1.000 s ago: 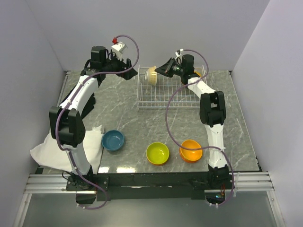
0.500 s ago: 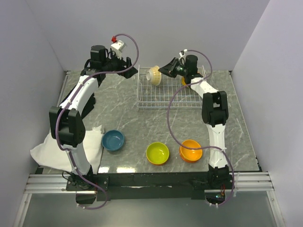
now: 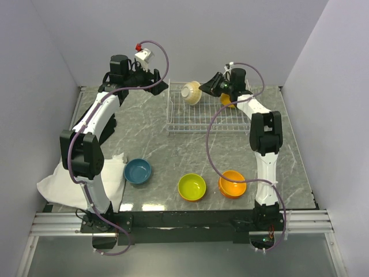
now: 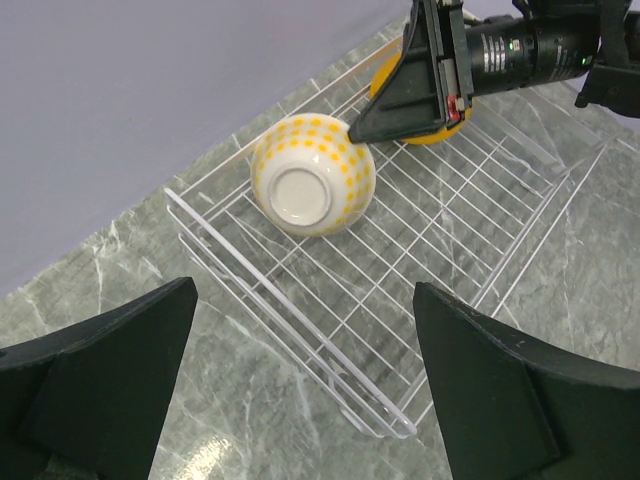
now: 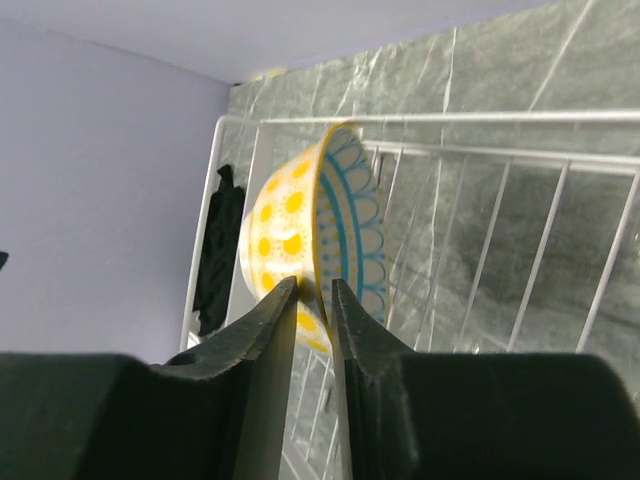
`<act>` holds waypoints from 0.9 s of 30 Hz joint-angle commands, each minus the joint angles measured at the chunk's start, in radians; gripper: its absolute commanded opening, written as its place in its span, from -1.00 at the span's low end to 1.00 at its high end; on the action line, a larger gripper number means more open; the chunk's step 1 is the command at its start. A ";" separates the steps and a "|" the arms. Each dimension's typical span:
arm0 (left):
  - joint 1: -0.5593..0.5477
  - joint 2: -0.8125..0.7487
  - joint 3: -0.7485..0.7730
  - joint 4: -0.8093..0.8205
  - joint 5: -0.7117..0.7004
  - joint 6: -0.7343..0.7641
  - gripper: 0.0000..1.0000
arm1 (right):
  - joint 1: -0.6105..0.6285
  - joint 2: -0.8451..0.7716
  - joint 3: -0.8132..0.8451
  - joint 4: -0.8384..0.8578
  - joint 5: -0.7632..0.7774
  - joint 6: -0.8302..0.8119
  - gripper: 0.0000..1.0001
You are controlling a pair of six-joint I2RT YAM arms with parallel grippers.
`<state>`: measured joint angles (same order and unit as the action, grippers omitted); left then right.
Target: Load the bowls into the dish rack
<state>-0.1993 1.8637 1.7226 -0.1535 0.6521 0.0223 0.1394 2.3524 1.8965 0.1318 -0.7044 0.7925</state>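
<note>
In the lower left of the top view, a crumpled white cloth (image 3: 57, 180) lies at the corner of the grey marbled table (image 3: 144, 133). Just right of it, a teal-blue round bowl (image 3: 138, 171) stands upright. In the upper left, the left gripper (image 3: 160, 88) hovers beside the white wire dish rack (image 3: 190, 124), its jaws spread wide with nothing between them. In the rack's upper-left corner, a white bowl with yellow dots (image 4: 312, 176) lies tipped on its side, base facing left. A lime green bowl (image 3: 192, 187) stands at lower centre. The right gripper (image 5: 316, 292) straddles the dotted bowl's rim, fingers narrowly apart; whether they pinch it cannot be told. An orange bowl (image 3: 228, 101) sits in the rack's upper right. A second orange bowl (image 3: 233, 183) stands at lower right.
</note>
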 commanded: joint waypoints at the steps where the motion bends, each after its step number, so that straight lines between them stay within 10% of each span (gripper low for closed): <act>1: 0.009 0.008 -0.003 0.071 0.027 -0.015 0.94 | 0.008 -0.064 -0.050 -0.034 -0.029 -0.027 -0.50; 12: 0.011 0.017 0.002 0.098 0.027 -0.058 0.93 | 0.012 -0.111 -0.111 -0.078 -0.027 -0.038 -0.67; 27: 0.026 0.017 -0.040 0.141 0.050 -0.100 0.94 | 0.008 -0.128 -0.139 -0.195 0.086 -0.079 -0.25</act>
<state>-0.1837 1.8843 1.6882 -0.0784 0.6739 -0.0425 0.1432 2.2910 1.7592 -0.0402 -0.6746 0.7380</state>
